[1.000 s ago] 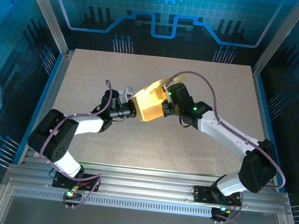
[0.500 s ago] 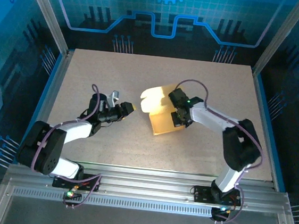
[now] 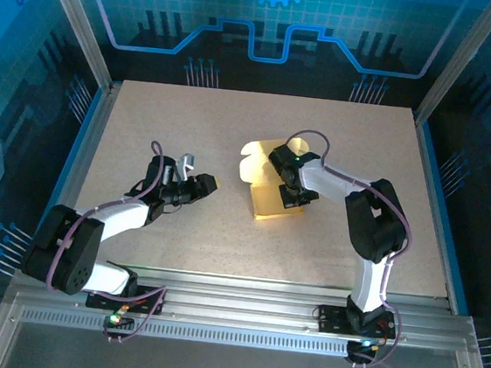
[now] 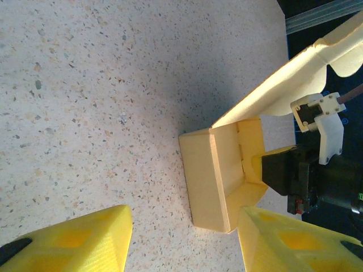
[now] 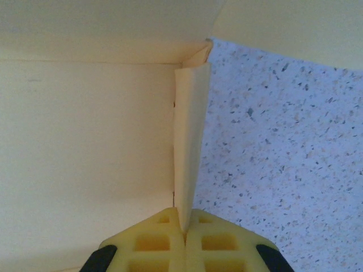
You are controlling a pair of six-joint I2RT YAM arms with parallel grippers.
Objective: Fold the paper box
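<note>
Top view, box: the paper box [image 3: 271,206], pale yellow-tan card, is partly folded with its lid flap raised, and sits mid-table [image 3: 147,121].
Top view, jaws: the right jaws are at the box's right side. The left jaws are well apart from it, to its left.
Left wrist view, box: the paper box [image 4: 218,175] lies ahead, an open tray with its lid tilted up.
Left wrist view, jaws: the left jaws are spread wide and hold nothing.
Right wrist view, box: pale inner walls of the paper box [image 5: 85,141] meet at a corner.
Right wrist view, jaws: the right jaws are closed, pinching a thin upright side flap.
</note>
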